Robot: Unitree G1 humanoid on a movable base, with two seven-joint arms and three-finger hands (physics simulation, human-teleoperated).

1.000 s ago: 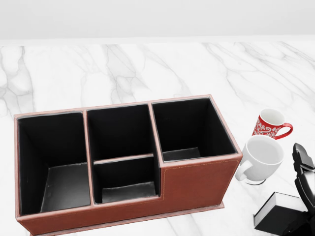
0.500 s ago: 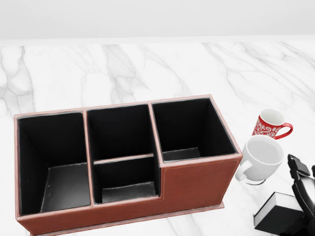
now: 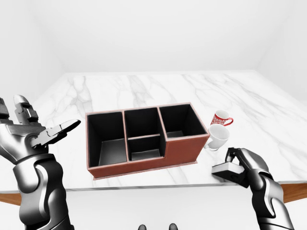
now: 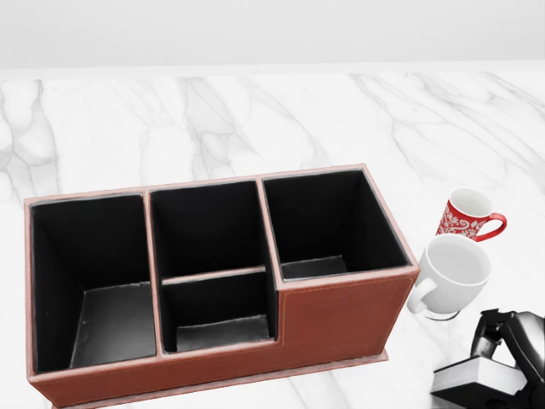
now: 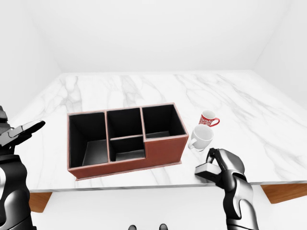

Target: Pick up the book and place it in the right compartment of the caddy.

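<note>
Currently the right robot hand point(image 3: 242, 163) grips the book point(image 4: 479, 381) at the surface point(image 3: 144, 86) edge, right of the caddy point(image 4: 341, 319); a loose hold risks dropping it or hitting the white mug point(image 4: 454, 271).

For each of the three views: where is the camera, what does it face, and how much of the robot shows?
Head view: on the head, angled down at the caddy; only the right hand on the book.
Left-eye view: wider, over the marble table; open left hand, both arms.
Right-eye view: nearly the same, shifted.
All share caddy and both mugs.
</note>
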